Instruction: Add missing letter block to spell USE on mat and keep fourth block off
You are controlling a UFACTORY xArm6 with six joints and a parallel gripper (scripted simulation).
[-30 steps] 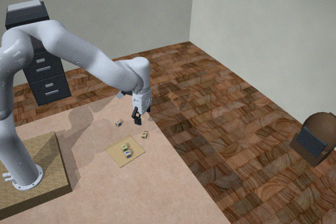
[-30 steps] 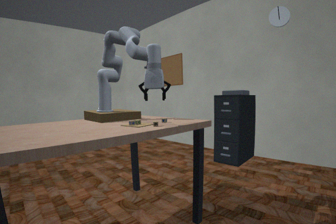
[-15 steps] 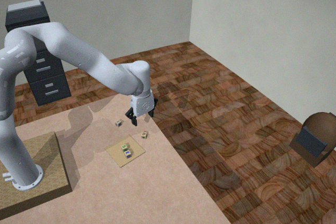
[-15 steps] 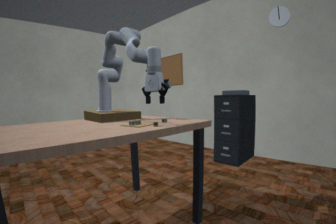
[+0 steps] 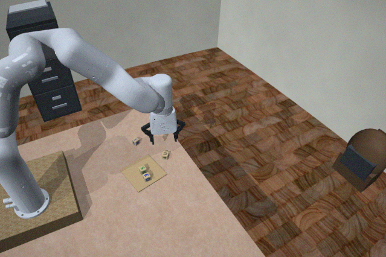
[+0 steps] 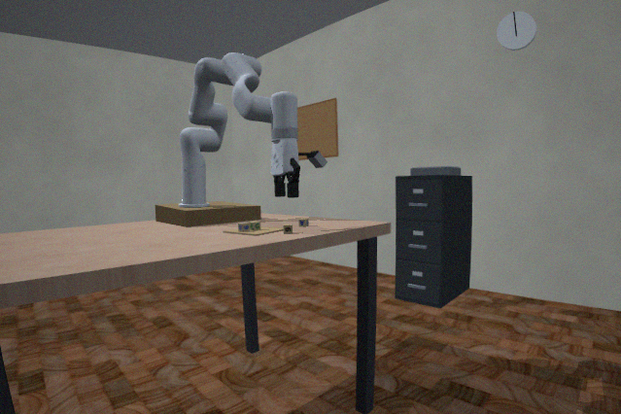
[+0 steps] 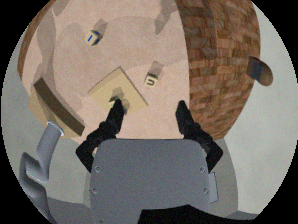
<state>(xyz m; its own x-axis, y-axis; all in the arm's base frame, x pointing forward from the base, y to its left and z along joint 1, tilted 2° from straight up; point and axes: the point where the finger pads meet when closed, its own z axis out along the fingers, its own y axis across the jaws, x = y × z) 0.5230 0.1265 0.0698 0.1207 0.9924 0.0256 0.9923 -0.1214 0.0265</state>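
Observation:
A tan mat (image 5: 132, 177) (image 6: 232, 232) (image 7: 112, 86) lies on the table. Two letter blocks sit on it side by side: one with a green S (image 5: 143, 168) (image 6: 255, 225) on top and one with a blue E (image 5: 146, 177) (image 6: 244, 226) on top. Two more blocks lie off the mat: one with a blue letter (image 5: 136, 140) (image 6: 303, 223) (image 7: 93, 35), and one near the mat's far corner (image 5: 165, 154) (image 6: 288, 228) (image 7: 153, 80). The first has an I on top, the other a U. My gripper (image 5: 164, 140) (image 6: 286, 189) (image 7: 150, 106) is open and empty, and it hangs high above the table over the ground next to the loose block near the mat's far corner.
The table's edge (image 5: 193, 160) runs close past the loose blocks, with wood floor beyond. The arm's wooden base plate (image 5: 48, 181) (image 6: 208, 213) stands on the table. A dark filing cabinet (image 5: 51, 90) (image 6: 432, 238) stands against the wall.

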